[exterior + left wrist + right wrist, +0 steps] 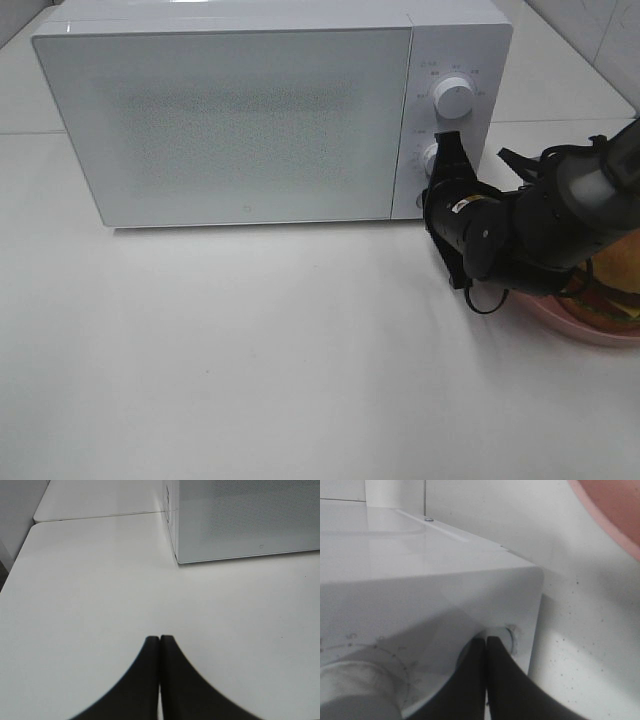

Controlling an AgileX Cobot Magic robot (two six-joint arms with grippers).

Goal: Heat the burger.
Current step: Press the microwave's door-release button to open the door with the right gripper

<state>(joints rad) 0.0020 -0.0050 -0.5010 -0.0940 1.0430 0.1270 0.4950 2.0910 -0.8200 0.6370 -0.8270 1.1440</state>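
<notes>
Overhead and wrist views of a two-armed robot at a white tabletop [250, 350]. A white microwave [240, 110] stands at the back of the tabletop with its door closed. Its control panel is on the right side and carries an upper dial [454, 97] and a lower dial [430, 157], the latter largely hidden by the right arm.

The burger [618, 275] sits on a pink plate [585, 335] at the right edge of the overhead view, outside the microwave and to the right of its control panel. Most of it is covered by the right arm. What shows is a golden-brown bun above thin bands of green, red and yellow at the near side; the patty cannot be made out.

The right tool [486, 641] is clenched, its two dark fingers pressed flat together with nothing between them. Its tips lie against the control panel at a small round button [510, 636] near the panel's lower corner, just beside the lower dial. Whether they press the button cannot be told. The right arm crosses above the plate.

The left tool [160, 640] is also clenched and grasps nothing. It hangs over bare tabletop, well apart from the burger, with the microwave's left front corner ahead of it.
</notes>
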